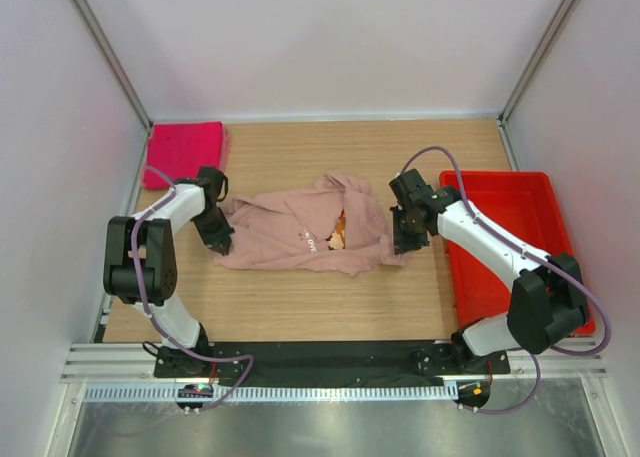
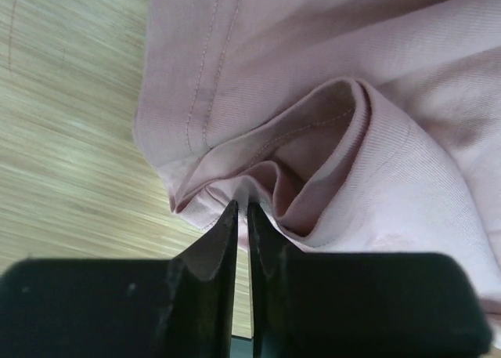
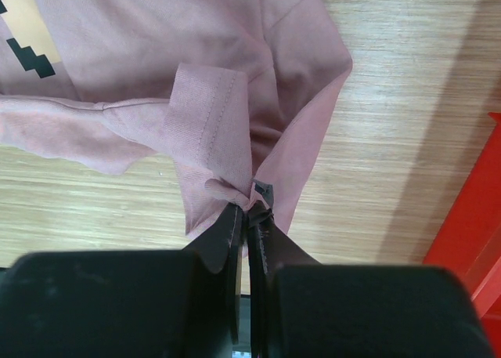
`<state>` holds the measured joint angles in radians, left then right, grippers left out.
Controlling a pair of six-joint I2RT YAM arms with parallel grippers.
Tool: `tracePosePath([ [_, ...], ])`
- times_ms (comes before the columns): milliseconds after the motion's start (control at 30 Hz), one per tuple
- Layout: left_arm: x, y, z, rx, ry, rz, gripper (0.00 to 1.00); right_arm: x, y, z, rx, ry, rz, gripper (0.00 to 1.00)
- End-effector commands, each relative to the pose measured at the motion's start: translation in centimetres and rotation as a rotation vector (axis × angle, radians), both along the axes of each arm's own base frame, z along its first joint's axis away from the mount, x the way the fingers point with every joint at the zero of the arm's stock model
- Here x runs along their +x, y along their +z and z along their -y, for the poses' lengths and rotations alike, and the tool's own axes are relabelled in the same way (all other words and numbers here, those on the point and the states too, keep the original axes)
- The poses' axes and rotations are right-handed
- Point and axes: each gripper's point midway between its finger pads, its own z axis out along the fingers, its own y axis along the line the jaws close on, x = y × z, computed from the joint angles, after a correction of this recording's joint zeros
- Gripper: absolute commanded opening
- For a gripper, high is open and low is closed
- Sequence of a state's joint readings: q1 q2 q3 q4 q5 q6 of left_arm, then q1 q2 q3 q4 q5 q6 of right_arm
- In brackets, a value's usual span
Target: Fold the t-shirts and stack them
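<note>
Pale pink t-shirt (image 1: 300,232) lies crumpled, not yet folded, at mid table (image 1: 300,312), with its orange-brown print facing up near the centre. Magenta t-shirt (image 1: 185,149) sits folded in the far left corner, well apart from it. The left arm rises from its base, elbow out to the left, forearm angled inward, wrist tipped down. The left gripper (image 1: 222,245) is on the pale shirt's left edge; in the wrist view its jaws are pressed nearly together, pinching a fold of hem. The right arm's elbow is over the red bin (image 1: 540,202), forearm running left, wrist bent down. The right gripper (image 1: 402,242) is at the shirt's right edge, jaws closed on a pinch of cloth beside a small dark label (image 3: 263,189).
</note>
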<state>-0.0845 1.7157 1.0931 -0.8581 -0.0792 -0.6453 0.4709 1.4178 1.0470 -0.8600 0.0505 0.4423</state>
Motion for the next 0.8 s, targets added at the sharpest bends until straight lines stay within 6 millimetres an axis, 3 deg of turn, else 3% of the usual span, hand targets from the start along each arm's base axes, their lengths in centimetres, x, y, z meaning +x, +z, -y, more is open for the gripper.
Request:
tracePosePath([
  [0,1.0,0.7,-0.2,0.005,-0.009,0.054,0.06,0.4,0.6,-0.1,0.013,0.016,0.033,0.06],
  [33,1.0,0.8,-0.3,0.005,-0.009,0.058,0.01,0.5,0.6,-0.1,0.013,0.014,0.035,0.06],
  [167,0.6,2.1,0.0,-0.012,-0.011,0.077,0.0,0.4,0.6,-0.1,0.014,0.013,0.031,0.06],
  [400,-1.2,6.1,0.5,-0.052,0.005,0.155,0.0,-0.2,0.5,-0.1,0.021,0.014,0.022,0.06],
  [500,-3.6,8.0,0.6,-0.071,0.054,0.184,0.0,-0.8,0.4,0.1,0.026,0.011,0.018,0.06],
  [567,-5.1,8.0,1.0,-0.092,0.074,0.177,0.0,-1.1,0.4,0.2,0.03,0.008,0.018,0.06],
  [767,-11.8,5.4,3.5,-0.241,0.186,0.101,0.0,-2.0,0.5,0.7,0.031,0.006,0.022,0.06],
])
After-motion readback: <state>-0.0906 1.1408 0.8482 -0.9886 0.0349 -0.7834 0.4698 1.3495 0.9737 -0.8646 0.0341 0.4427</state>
